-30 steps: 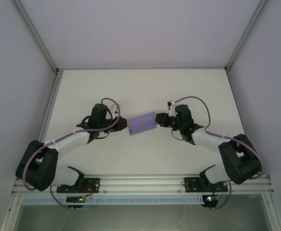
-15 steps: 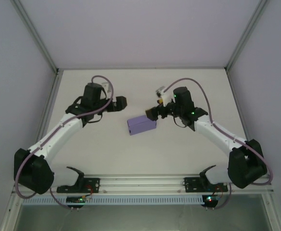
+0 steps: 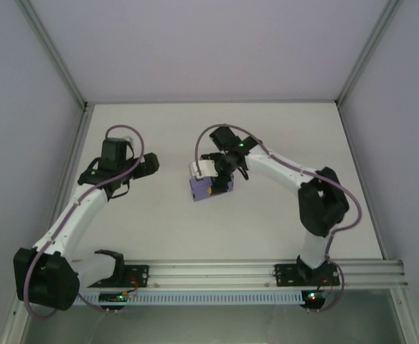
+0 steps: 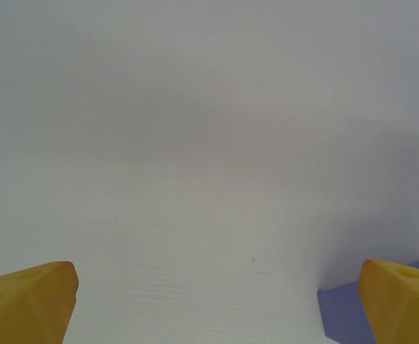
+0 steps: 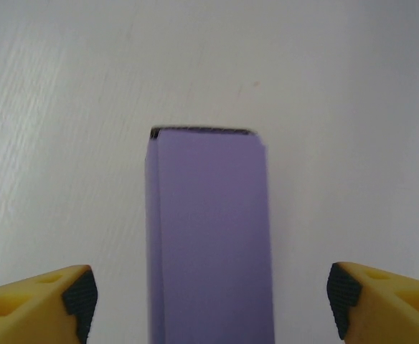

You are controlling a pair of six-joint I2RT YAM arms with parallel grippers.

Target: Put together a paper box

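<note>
We're seeing the paper box [image 3: 211,188] closed up and lying flat on the table [image 3: 281,136], near the middle, well apart from every table edge and the frame rails.

Top view: right gripper [image 3: 219,176] is hanging directly over the box, arm reaching in from the right. Left gripper [image 3: 151,163] is sitting off to the box's left, apart from it, with open table between them.

Right wrist view is adding what the top can't: jaws are spread wide, yellow fingers [image 5: 37,301] straddling the box [image 5: 209,236] with a gap on each side, touching nothing. The box's far end is squared off, a dark seam along its edge.

Left wrist view: jaws are spread wide too, holding nothing, bare table ahead and a purple corner of the box [image 4: 342,315] beside one finger.
</note>
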